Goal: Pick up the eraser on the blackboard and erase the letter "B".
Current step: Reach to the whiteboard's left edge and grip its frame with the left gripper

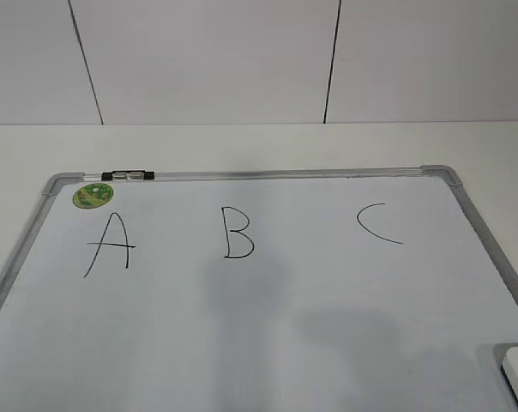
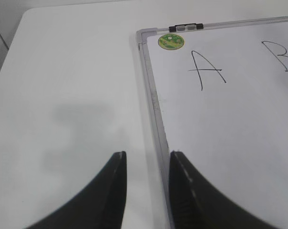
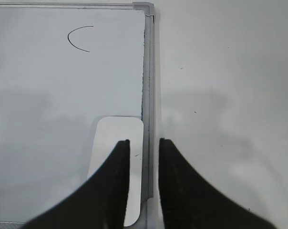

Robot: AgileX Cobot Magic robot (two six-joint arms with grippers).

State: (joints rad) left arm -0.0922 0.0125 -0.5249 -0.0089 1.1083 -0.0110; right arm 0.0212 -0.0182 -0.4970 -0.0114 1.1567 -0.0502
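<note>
**3 letters intact, eraser lying at the board's right edge**

3 black hand-drawn capitals were read on the blackboard (image 1: pixel 268 326): an "A" (image 1: pixel 109 245), the letter "B" (image 1: pixel 237 233) and a "C" (image 1: pixel 377 224), set in 1 row near the far rail. A small round green magnet (image 1: pixel 93 195) was seen just beyond the "A", close to the far left corner, its print too small to be read. A black-and-silver clip (image 1: pixel 129 175) was fixed on the far rail just beside it.

The left pincer (image 2: pixel 148 160) was held with its 2 dark fingers parted and nothing between them, straddling the board's left frame; the "A" lay ahead of it and slightly to its right, and the "B" further right, cut by the picture's edge. Bare white table (image 2: pixel 72 86) stretched ahead and to its left.

The right pincer (image 3: pixel 144 145) was likewise held apart and empty, over the board's right frame rail. The eraser (image 3: pixel 116 131) was found flat on the board directly beneath and just left of its left finger, hard against the inside of the frame: a white, glossy, rounded block, partly hidden by that finger. Small grey print on it could not be read. The "C" lay ahead and to the left, with unmarked board surface between it and the eraser. Open table was seen to the pincer's right.
</note>
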